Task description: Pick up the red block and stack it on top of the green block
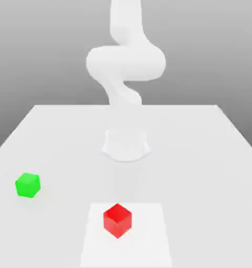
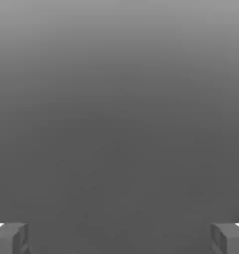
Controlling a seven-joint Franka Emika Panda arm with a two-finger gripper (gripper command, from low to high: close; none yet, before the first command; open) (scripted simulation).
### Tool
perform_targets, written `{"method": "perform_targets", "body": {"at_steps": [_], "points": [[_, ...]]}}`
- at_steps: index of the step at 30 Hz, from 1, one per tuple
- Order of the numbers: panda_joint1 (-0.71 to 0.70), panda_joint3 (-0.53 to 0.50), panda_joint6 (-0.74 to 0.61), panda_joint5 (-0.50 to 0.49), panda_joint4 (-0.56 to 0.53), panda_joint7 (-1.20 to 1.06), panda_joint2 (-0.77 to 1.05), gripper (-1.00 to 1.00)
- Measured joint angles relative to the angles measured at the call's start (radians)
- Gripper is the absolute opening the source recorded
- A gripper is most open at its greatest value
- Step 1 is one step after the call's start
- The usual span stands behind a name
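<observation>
In the exterior view, my white arm (image 1: 125,65) rises from its round base (image 1: 126,145) at the far middle of the pale tabletop (image 1: 201,157) and curls upward out of the top of the picture. The red block (image 1: 117,220) sits near the front edge, roughly in line with my base, on a slightly brighter square patch (image 1: 149,241) of the tabletop. It rests flat, with one corner turned toward the camera. The green block (image 1: 27,185) lies well apart from it, toward the exterior view's left and a little farther back, also flat on the tabletop. Nothing touches either cube, and they stand separate, not stacked.

In the hand view, my pincer (image 2: 119,238) is spread wide: the two grey fingertips (image 2: 10,238) sit at opposite edges of the picture, with a broad gap between them and nothing held. Beyond them I see a plain grey backdrop (image 2: 119,99), lighter at one end and darker at the other.
</observation>
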Motion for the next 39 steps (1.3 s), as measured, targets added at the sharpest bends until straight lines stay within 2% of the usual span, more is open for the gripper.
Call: {"method": "perform_targets", "body": {"at_steps": [7,12,16,21,29,30,36,39], "points": [[0.008,-0.019,0.145,0.134,-0.143,0.126,0.282,0.00],[-0.006,0.008,0.249,0.164,-0.242,0.257,0.469,0.00],[-0.027,0.027,0.338,0.115,-0.323,0.414,0.607,0.00],[-0.052,0.011,0.448,-0.038,-0.398,0.640,0.754,0.00],[-0.052,0.016,0.619,-0.048,-0.376,0.655,0.955,0.00],[-0.053,0.018,0.633,-0.046,-0.374,0.655,0.972,-1.00],[-0.055,0.020,0.642,-0.048,-0.374,0.657,0.981,-1.00],[-0.053,0.016,0.601,-0.054,-0.378,0.660,0.931,-1.00]]}}
